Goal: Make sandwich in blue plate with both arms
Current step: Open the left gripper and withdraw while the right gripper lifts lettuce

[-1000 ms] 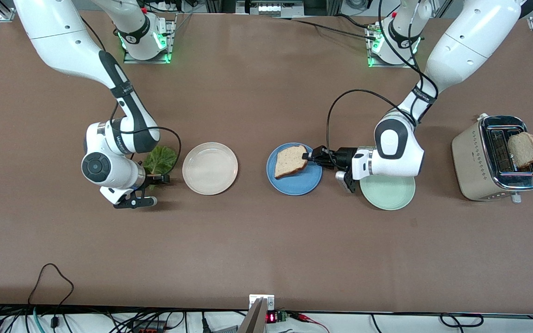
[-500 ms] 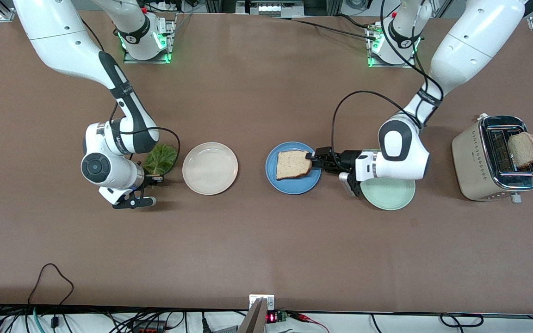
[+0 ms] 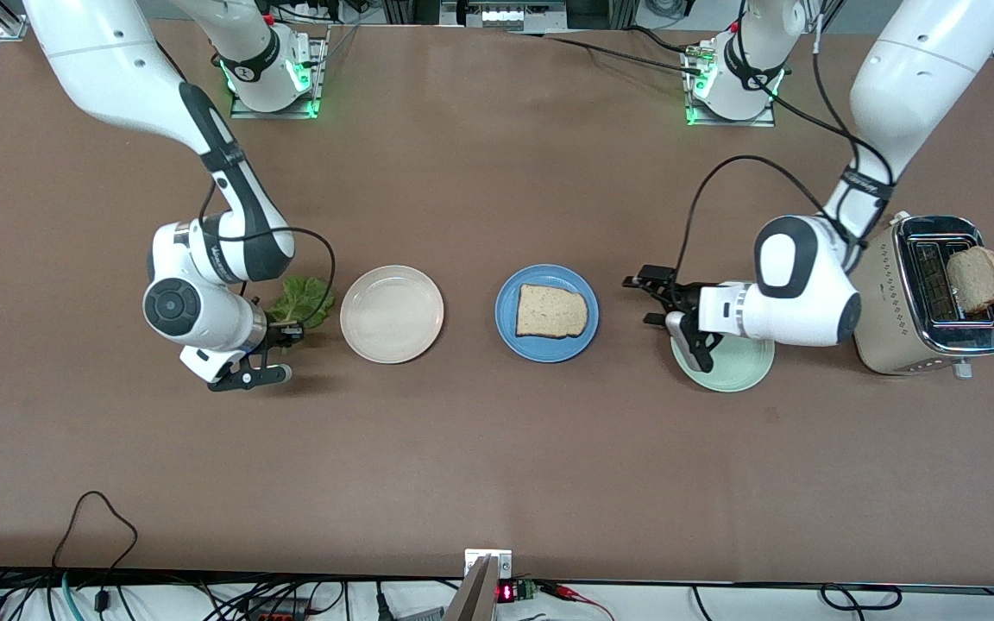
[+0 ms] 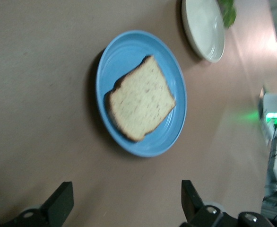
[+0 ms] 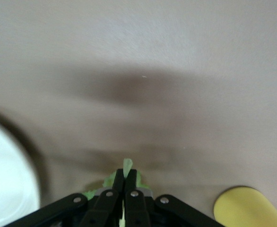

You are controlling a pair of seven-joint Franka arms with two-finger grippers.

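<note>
A tan bread slice point(image 3: 551, 311) lies flat in the blue plate point(image 3: 514, 341) at the table's middle; the left wrist view shows the same slice point(image 4: 141, 99) and plate point(image 4: 129, 49). My left gripper point(image 3: 645, 298) is open and empty, over the table between the blue plate and a mint-green plate. Its dark fingertips point(image 4: 58, 208) stand wide apart. The ruffled green lettuce leaf point(image 3: 300, 299) is beside the beige plate, toward the right arm's end. My right gripper point(image 3: 286, 332) is shut on the leaf's edge, and a green tip point(image 5: 127, 166) pokes out between its fingers. A second bread slice point(image 3: 976, 278) sticks up from the toaster.
A beige plate point(image 3: 392, 313) sits between the lettuce and the blue plate. The mint-green plate point(image 3: 734, 366) lies under the left wrist. A steel toaster point(image 3: 894, 293) stands at the left arm's end. A yellow rounded thing point(image 5: 245, 208) shows near the right gripper.
The left gripper opened, left the bread slice flat in the blue plate and drew back toward the mint-green plate. The right gripper shut on the lettuce leaf.
</note>
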